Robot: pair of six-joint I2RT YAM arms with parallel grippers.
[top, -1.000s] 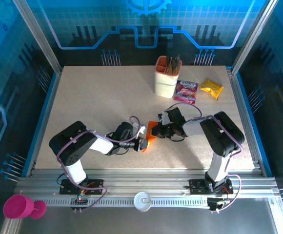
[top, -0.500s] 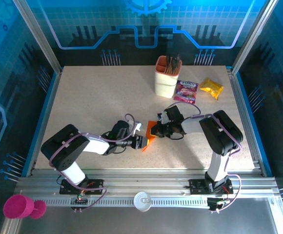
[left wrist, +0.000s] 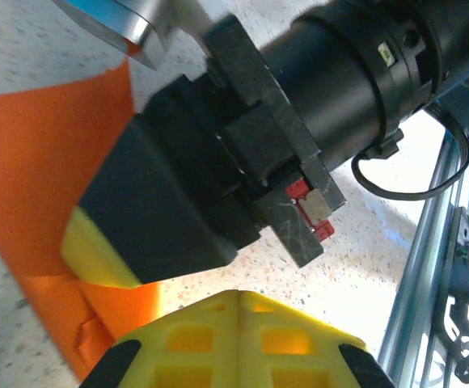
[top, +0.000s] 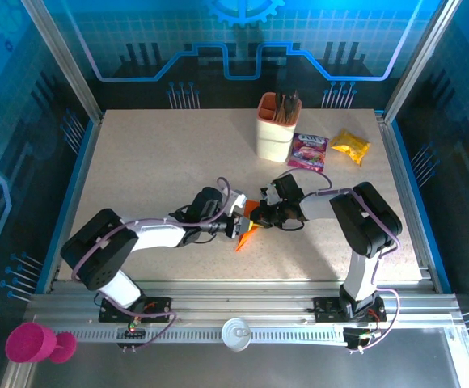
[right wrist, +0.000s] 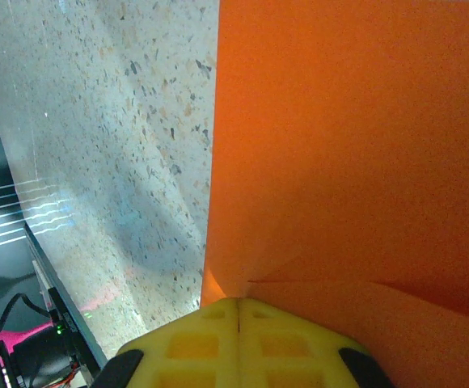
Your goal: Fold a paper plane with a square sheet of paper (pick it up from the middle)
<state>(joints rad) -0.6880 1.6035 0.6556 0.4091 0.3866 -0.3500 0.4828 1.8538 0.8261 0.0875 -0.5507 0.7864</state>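
Mid-table, right pincer [top: 256, 218] over orange paper [top: 247, 236], cup [top: 276, 127] behind

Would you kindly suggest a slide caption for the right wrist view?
Right gripper, yellow fingertips shut, at a corner of the creased bright orange paper sheet, speckled beige tabletop beside it.

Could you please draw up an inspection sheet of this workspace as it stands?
Surface: speckled beige table, no spills seen.
Job's things: orange sheet of paper, partly folded, between the two arms.
Clutter: peach cup holding dark utensils, purple packet and yellow packet, all at the far right.
Pincers: left pincer shut; right pincer shut; both tips at the paper, a grip cannot be told.
Cables: lilac cables loop along both arms.
Surroundings: blue-lit panels; metal rail at the near edge; pink cup beyond it, left.
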